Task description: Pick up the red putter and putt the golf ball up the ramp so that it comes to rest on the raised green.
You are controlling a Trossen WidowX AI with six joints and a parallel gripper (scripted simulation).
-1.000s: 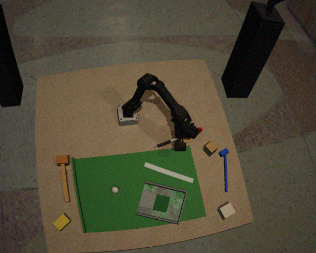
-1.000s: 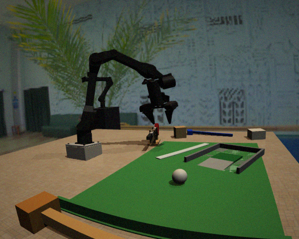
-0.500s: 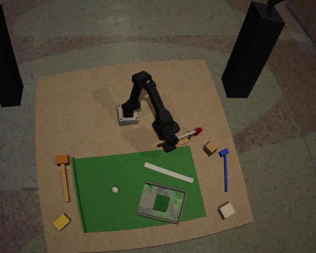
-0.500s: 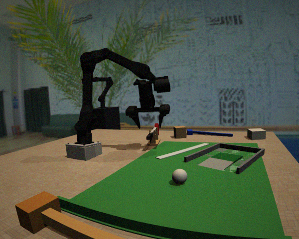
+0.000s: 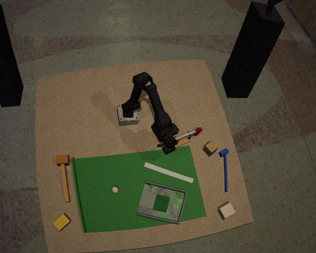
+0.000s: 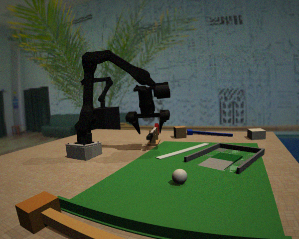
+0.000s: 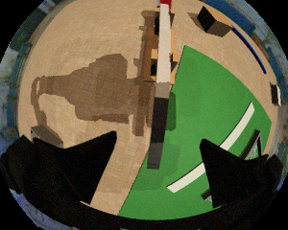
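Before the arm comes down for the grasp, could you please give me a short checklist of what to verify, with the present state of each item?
1. Tool open and holding nothing: ok.
2. Tool above the red putter, not touching it; clear air shows under the fingertips in the exterior view: ok.
3. Putter shaft runs between the two fingers in the wrist view: ok.
4. Putter rests on its wooden stand, red head pointing away from the green mat: ok.
5. Golf ball sits on the mat, apart from the ramp: ok.
6. Exact height left for the descent: cannot tell.
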